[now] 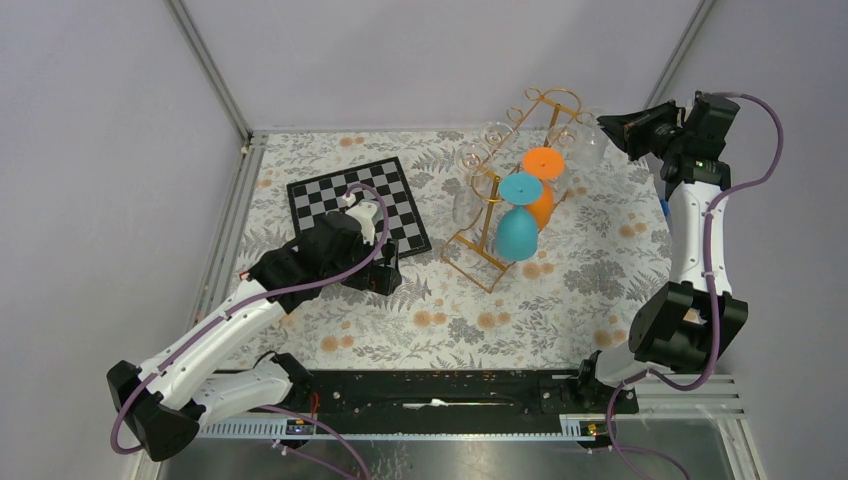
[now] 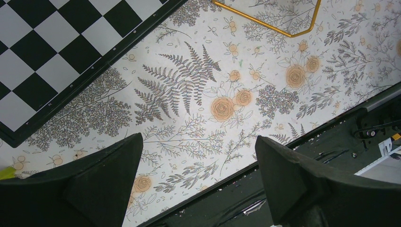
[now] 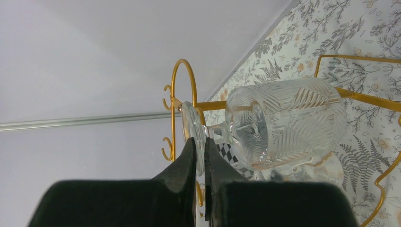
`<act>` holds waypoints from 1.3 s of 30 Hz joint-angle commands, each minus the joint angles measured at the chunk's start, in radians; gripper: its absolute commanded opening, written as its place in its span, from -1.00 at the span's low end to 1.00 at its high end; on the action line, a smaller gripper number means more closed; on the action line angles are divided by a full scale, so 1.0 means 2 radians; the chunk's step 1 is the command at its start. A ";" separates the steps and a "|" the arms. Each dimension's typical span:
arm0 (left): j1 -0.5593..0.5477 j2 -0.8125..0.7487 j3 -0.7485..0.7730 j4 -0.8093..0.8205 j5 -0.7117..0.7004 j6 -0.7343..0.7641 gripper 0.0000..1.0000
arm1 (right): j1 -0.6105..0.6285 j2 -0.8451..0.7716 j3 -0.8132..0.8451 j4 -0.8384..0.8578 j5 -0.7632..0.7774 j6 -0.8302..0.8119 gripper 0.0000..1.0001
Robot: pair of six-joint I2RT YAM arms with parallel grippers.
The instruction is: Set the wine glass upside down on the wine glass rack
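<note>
Right tool (image 3: 199, 142) is clenched on the foot of a clear cut-pattern wine glass (image 3: 283, 120). The fingers pinch the disc's rim and nearly meet.

In the right wrist view the glass lies sideways, with the stem level and the bowl pointing away from the tool. It's held up in the air at the far right end of the gold wire wine glass rack (image 1: 478, 245), with its foot right at the curled loop of a rail. Can't tell whether the foot is inside the rail or just beside it.

A teal glass (image 1: 516, 232) and an orange glass (image 1: 541, 205) hang upside down on the rack, feet up. Clear glasses (image 1: 470, 160) are on its left side.

Left tool (image 2: 197, 142) is released, fingers wide apart and pointing down at the floral-cloth counter (image 1: 560, 290). It hovers just beside the near edge of the chessboard (image 1: 320, 200), close to the counter's front edge and well apart from the wine glass. One corner of the rack's base wire shows at the top of the left wrist view.
</note>
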State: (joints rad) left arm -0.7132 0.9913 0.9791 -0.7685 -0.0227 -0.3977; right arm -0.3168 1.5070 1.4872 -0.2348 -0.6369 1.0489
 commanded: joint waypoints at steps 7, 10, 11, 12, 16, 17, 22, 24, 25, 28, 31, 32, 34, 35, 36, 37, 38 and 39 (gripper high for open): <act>0.002 0.002 0.013 0.016 0.015 -0.031 0.98 | 0.006 -0.079 -0.022 -0.017 0.004 -0.058 -1.00; 0.003 0.008 0.025 0.016 0.035 -0.060 0.98 | 0.001 -0.110 -0.045 -0.036 0.003 -0.078 -1.00; 0.002 0.012 0.029 0.016 0.041 -0.068 0.98 | -0.001 -0.122 -0.054 -0.038 0.001 -0.081 -1.00; 0.002 0.017 0.034 0.016 0.045 -0.083 0.98 | -0.003 -0.131 -0.063 -0.038 -0.001 -0.084 -1.00; 0.002 0.040 0.045 0.036 0.069 -0.155 0.98 | -0.015 -0.155 -0.084 -0.053 -0.017 -0.105 -1.00; 0.002 0.045 0.044 0.050 0.077 -0.177 0.98 | -0.019 -0.157 -0.085 -0.057 -0.023 -0.109 -1.00; 0.002 0.061 0.011 0.176 0.124 -0.289 0.92 | -0.027 -0.163 -0.084 -0.072 -0.036 -0.121 -1.00; 0.002 0.071 0.012 0.217 0.135 -0.316 0.85 | -0.033 -0.163 -0.080 -0.076 -0.044 -0.124 -1.00; 0.001 0.079 0.016 0.231 0.138 -0.323 0.81 | -0.034 -0.164 -0.078 -0.080 -0.046 -0.126 -1.00; -0.001 0.101 0.042 0.260 0.142 -0.342 0.73 | -0.035 -0.164 -0.069 -0.092 -0.050 -0.134 -1.00; -0.011 0.126 0.080 0.284 0.141 -0.350 0.64 | -0.036 -0.166 -0.061 -0.103 -0.046 -0.143 -1.00; -0.015 0.135 0.092 0.290 0.141 -0.352 0.61 | -0.036 -0.167 -0.058 -0.105 -0.046 -0.145 -1.00; -0.020 0.148 0.114 0.309 0.133 -0.361 0.55 | -0.036 -0.170 -0.052 -0.108 -0.047 -0.145 -1.00; -0.023 0.153 0.120 0.321 0.126 -0.365 0.51 | -0.036 -0.170 -0.049 -0.110 -0.050 -0.145 -1.00; -0.025 0.157 0.125 0.336 0.117 -0.371 0.49 | -0.036 -0.171 -0.040 -0.119 -0.050 -0.149 -1.00; -0.028 0.160 0.127 0.353 0.107 -0.378 0.48 | -0.036 -0.172 -0.031 -0.131 -0.048 -0.156 -1.00; -0.029 0.161 0.126 0.366 0.096 -0.384 0.47 | -0.036 -0.174 -0.025 -0.141 -0.046 -0.160 -1.00; -0.030 0.161 0.122 0.379 0.089 -0.392 0.46 | -0.036 -0.176 -0.020 -0.148 -0.045 -0.163 -1.00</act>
State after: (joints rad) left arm -0.7601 1.3132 1.1793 -0.2035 0.2176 -1.1114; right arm -0.3824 1.2125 1.3407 -0.5259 -0.6773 0.7654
